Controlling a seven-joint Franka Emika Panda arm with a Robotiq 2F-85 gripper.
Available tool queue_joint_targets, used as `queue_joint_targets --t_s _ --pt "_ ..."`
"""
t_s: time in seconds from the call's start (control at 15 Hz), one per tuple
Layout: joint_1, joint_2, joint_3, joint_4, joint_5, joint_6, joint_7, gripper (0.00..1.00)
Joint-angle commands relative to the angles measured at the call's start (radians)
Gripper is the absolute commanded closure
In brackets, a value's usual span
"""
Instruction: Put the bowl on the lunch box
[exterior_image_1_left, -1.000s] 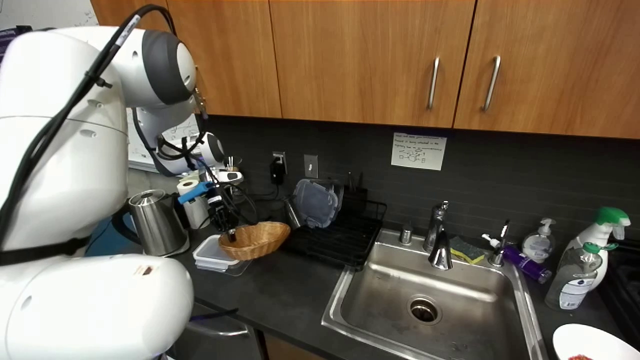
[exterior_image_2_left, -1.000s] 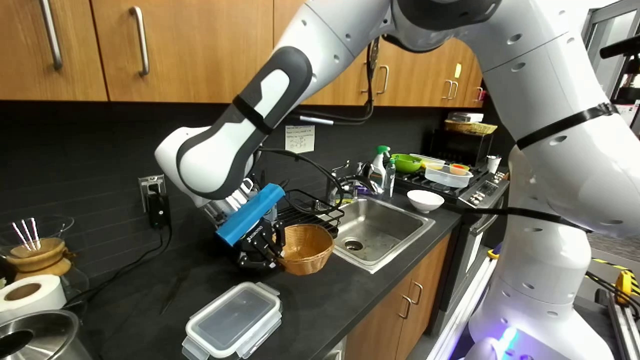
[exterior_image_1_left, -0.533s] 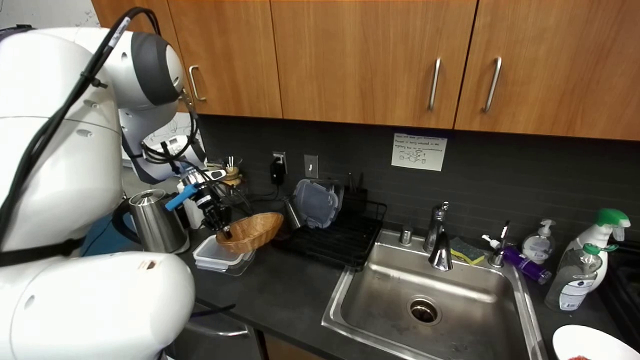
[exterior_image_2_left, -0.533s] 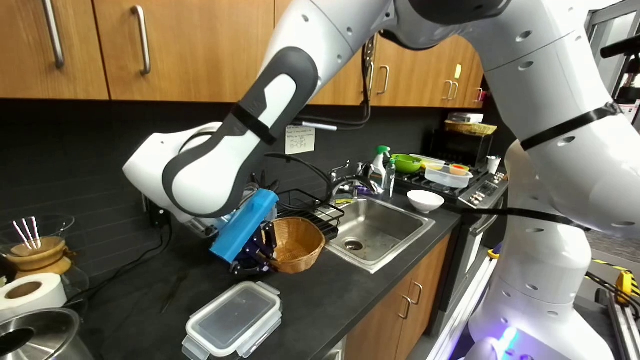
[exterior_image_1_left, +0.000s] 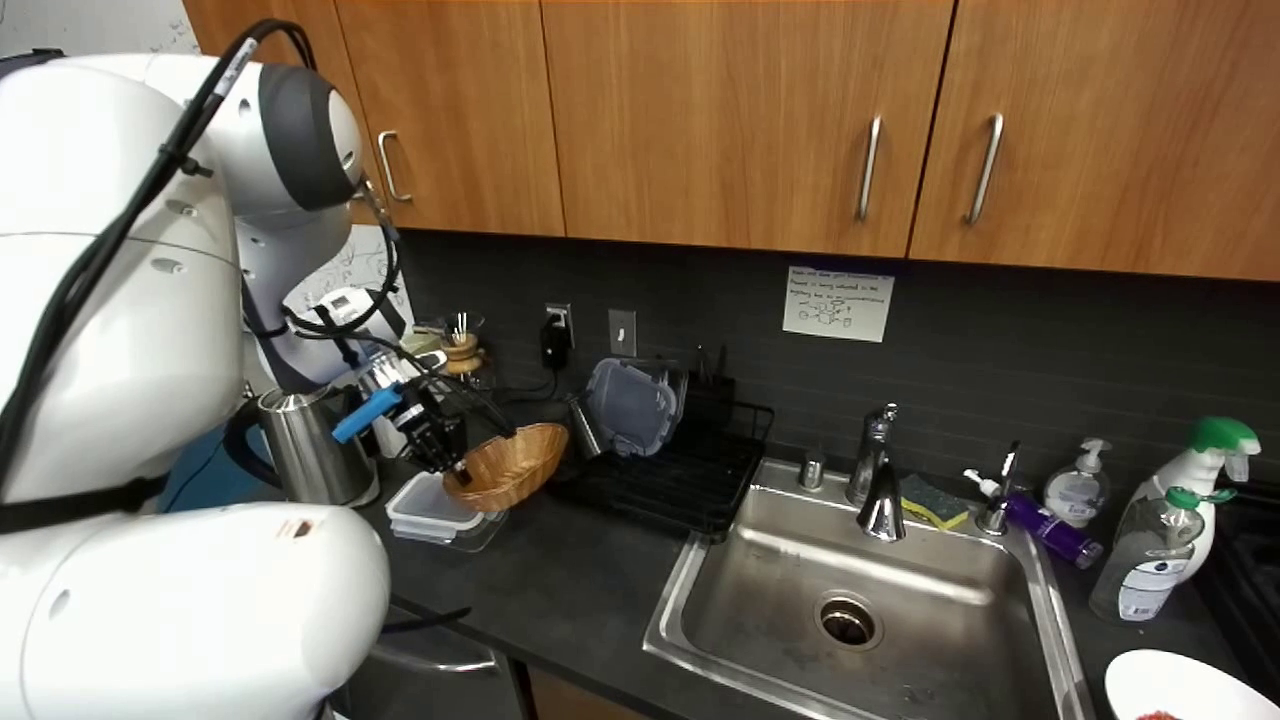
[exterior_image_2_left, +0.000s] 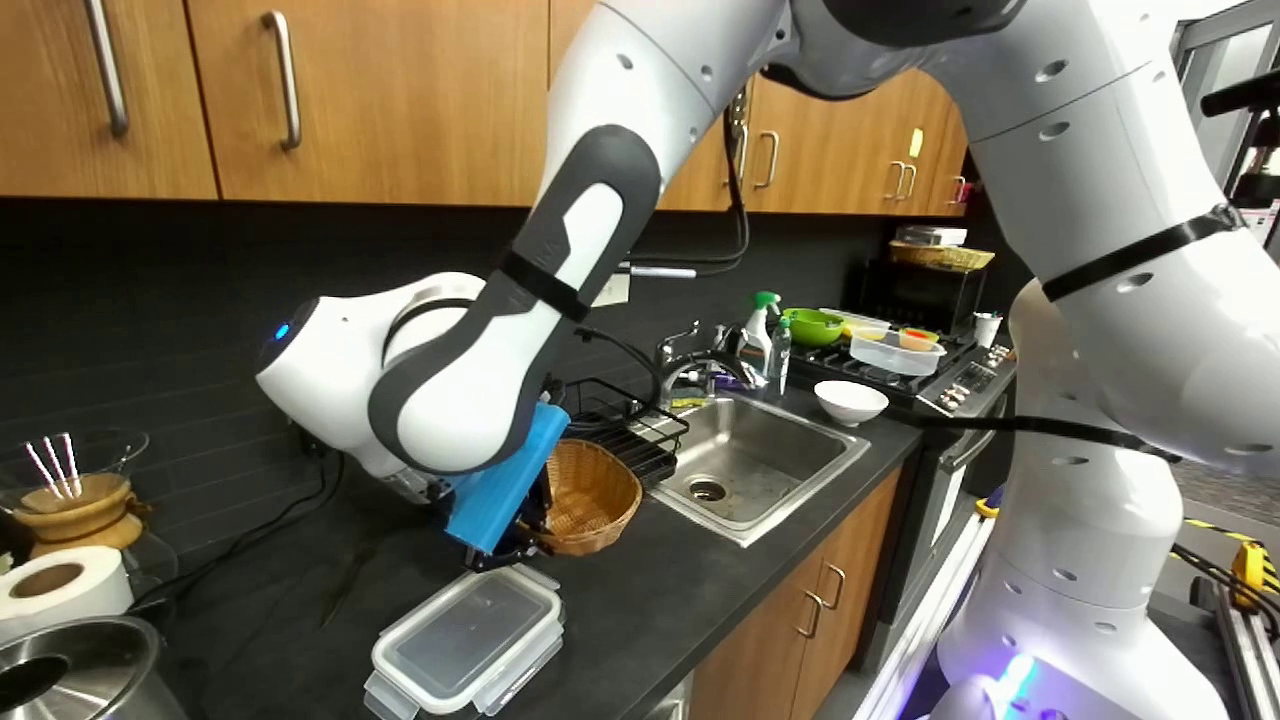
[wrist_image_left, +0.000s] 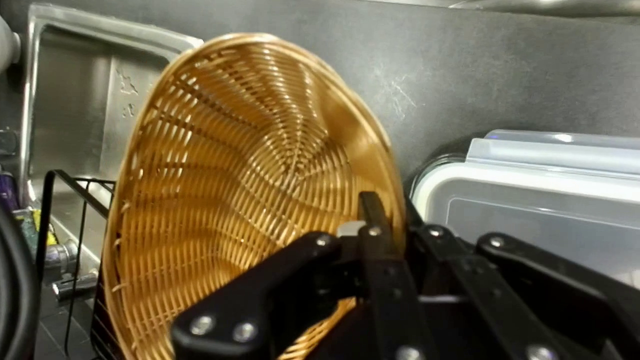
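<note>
A round bowl is held by its rim in the pincer. One black finger is set inside the bowl and the other outside, with the edge pinched between them. The bowl is woven from thin, light-brown strips. At the bottom of its inside, the strips are laid in rings, like a spider web, and tiny gaps are left between them up the wall. The rim is smooth and a bit wavy.

The bowl is tipped on a slant and held up over the desk, just beside the lunch box. The lunch box is made of see-through plastic, with rounded corners. A cloudy middle is framed by the white edge of its flat top. It is set down on the dark, dull desk.

In both exterior views, a black wire rack and a shiny metal sink can be seen. A smooth steel kettle is placed near the lunch box. A white round dish is set on the desk beside the sink, and a spray bottle with a green top is seen near it. A flat blue piece is fixed close to the pincer
</note>
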Motion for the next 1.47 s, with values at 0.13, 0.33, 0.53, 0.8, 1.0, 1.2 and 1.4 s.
queue_joint_targets --t_s 0.13,0.33,0.53,0.8,1.0,1.2,1.4 --pt "-0.025 -0.06 0.001 -0.136 -0.111 0.151 -0.038 0.98" --pt "-0.033 -0.068 0.004 -0.168 -0.146 0.182 -0.046 0.98" --pt "-0.043 -0.074 0.009 -0.188 -0.155 0.198 -0.052 0.98" --pt "-0.063 -0.088 0.006 -0.214 -0.137 0.232 -0.035 0.98" --pt "-0.057 -0.056 0.007 -0.184 -0.133 0.211 -0.026 0.91" --pt "-0.066 -0.062 0.006 -0.193 -0.132 0.217 -0.026 0.91" --pt "-0.067 -0.065 0.007 -0.195 -0.132 0.218 -0.026 0.91"
